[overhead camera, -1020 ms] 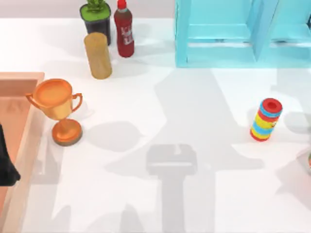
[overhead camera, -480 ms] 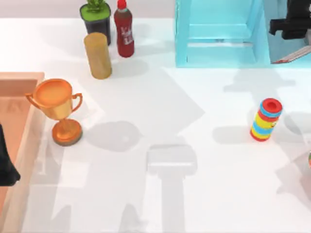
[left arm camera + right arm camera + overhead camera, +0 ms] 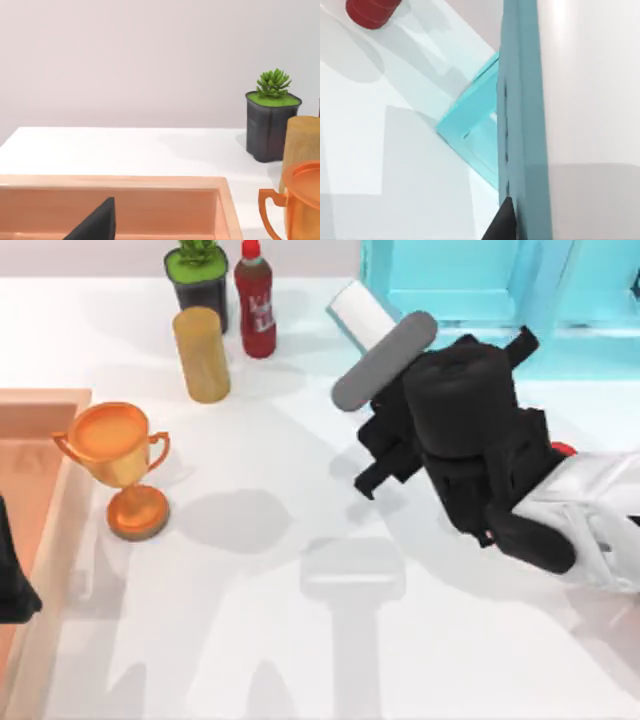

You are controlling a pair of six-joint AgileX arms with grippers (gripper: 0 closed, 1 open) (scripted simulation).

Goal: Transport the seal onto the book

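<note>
The seal is out of view. My right arm (image 3: 470, 440) reaches in from the right side and hangs high over the middle of the table, its black wrist large in the top view. In the right wrist view one dark fingertip (image 3: 502, 222) shows against the edge of the light-blue book. My left gripper (image 3: 12, 585) stays parked at the table's left edge over the wooden tray (image 3: 45, 405), and one of its black fingertips (image 3: 95, 225) shows in the left wrist view.
An orange-gold trophy (image 3: 120, 465) stands at the left beside the tray. A tan cylinder (image 3: 201, 353), red bottle (image 3: 256, 310) and potted plant (image 3: 197, 275) stand at the back left. The shelf unit (image 3: 450, 300) is at the back right. The arm mostly hides the striped ring stack (image 3: 563, 448).
My right arm has swung from the back right corner into the middle of the top view, covering the ring stack. The left arm has not moved.
</note>
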